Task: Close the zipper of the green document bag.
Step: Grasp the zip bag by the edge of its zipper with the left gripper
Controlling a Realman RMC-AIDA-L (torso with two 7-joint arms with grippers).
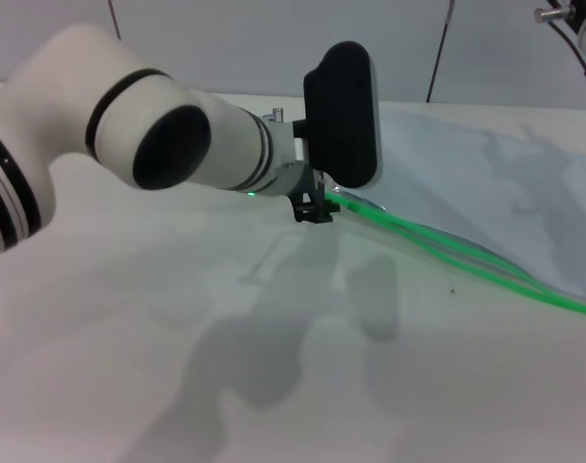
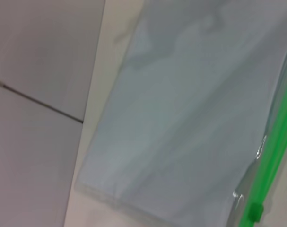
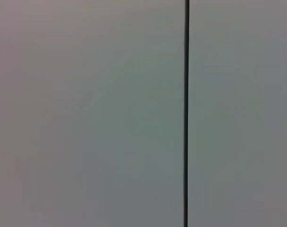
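Left gripper [image 1: 314, 210] down at near end of zipper [image 1: 447, 249] on green document bag [image 1: 486, 183], fingers' state impossible to tell. Not gripping slider [image 2: 255, 212]; next, pulling along strip.

Smooth plastics on a matt white table

The green document bag [image 1: 486, 183] is translucent bluish-grey plastic, smooth with soft glossy creases; its zipper [image 1: 447, 249] is bright green glossy plastic. At upper left, the left arm [image 1: 128, 125] has a smooth white casing with black bands. The table [image 1: 177, 367] looks matt white.
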